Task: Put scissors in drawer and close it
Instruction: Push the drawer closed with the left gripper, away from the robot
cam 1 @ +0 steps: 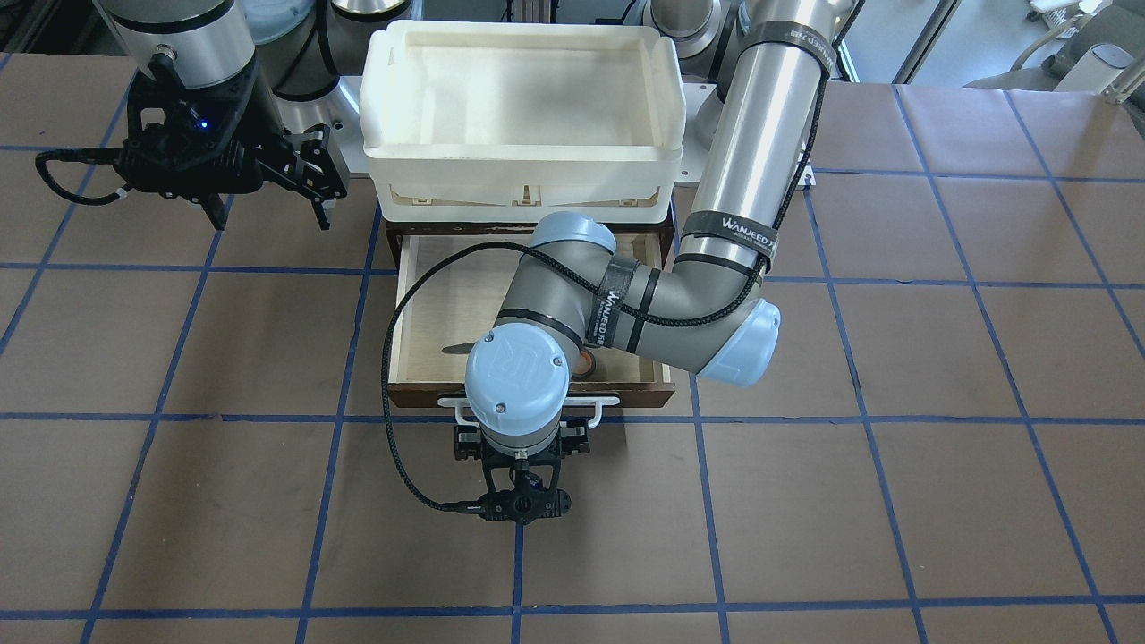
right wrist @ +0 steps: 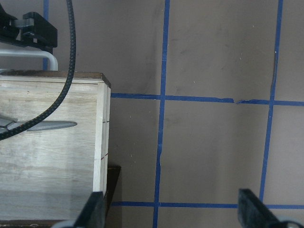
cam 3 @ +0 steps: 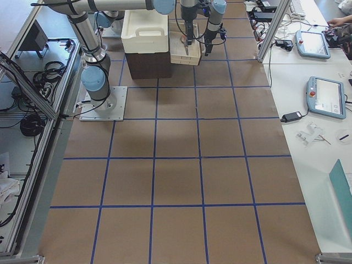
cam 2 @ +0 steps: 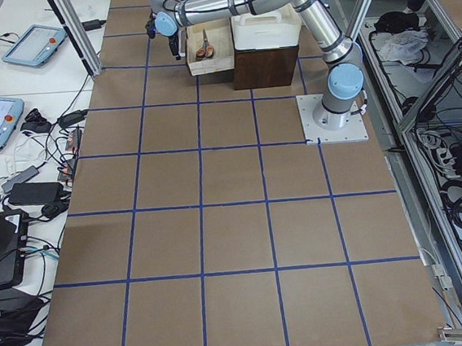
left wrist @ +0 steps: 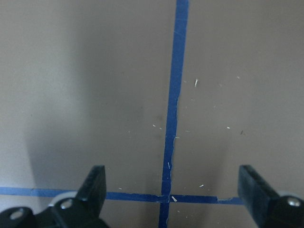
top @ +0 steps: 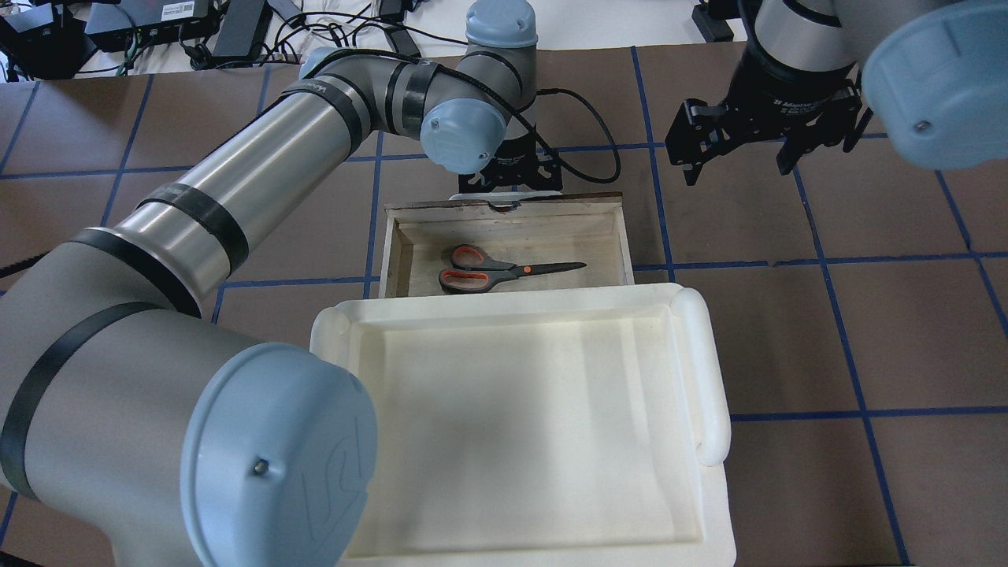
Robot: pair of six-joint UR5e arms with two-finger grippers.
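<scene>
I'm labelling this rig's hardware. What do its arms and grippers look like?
Left arm and right arm: silver tubes, grey joints, pale blue caps. Black WANJEED straps and a braided black cable run along the left. Left gripper and right gripper: black, two-fingered.

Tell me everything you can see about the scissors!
The small grey-handled scissors, orange-red inside the loops, with silver-grey metal blades, lie flat and shut on the floor of the open wooden drawer with pale plywood inside. Seen from overhead, handles point left, blades right. Only the drawer floor touches them.
</scene>
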